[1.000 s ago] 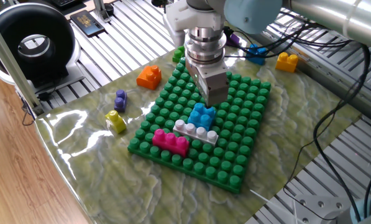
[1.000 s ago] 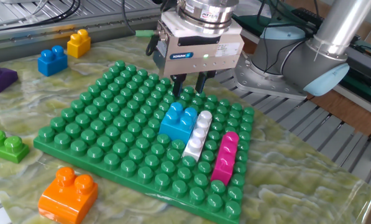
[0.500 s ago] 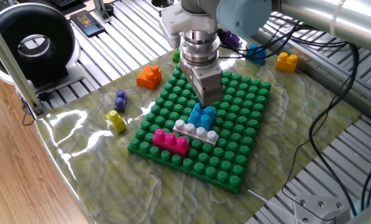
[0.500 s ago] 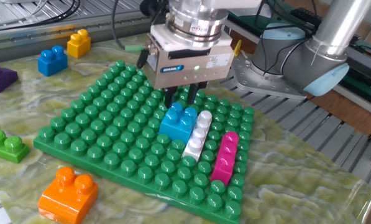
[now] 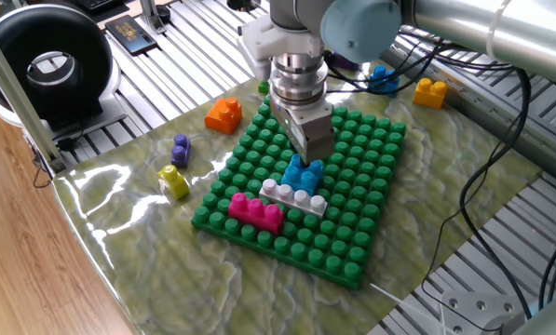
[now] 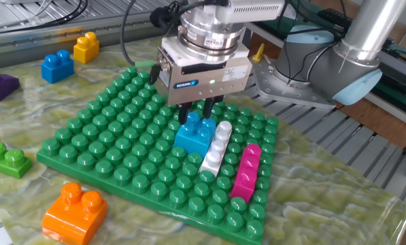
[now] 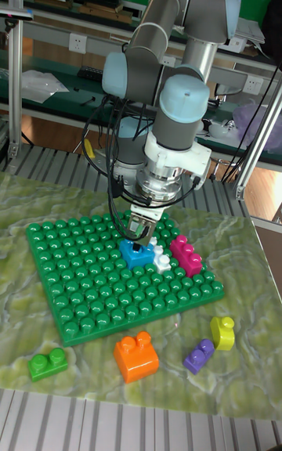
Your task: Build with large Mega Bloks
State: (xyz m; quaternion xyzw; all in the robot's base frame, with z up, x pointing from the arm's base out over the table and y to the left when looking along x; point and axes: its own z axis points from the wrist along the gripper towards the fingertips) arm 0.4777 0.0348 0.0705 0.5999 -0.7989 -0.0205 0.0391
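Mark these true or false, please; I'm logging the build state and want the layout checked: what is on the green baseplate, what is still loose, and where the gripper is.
1. Three plastic bricks sit side by side on the square green studded baseplate: light blue brick, white-grey brick, magenta brick. True.
2. The orange plastic brick is pressed onto the baseplate. False: it lies on the mat beside it.
3. The gripper is above the light blue brick. True.
4. The white-grey brick lies between the blue and magenta ones. True.
5. The fingers hold a yellow brick. False: no brick is between them.
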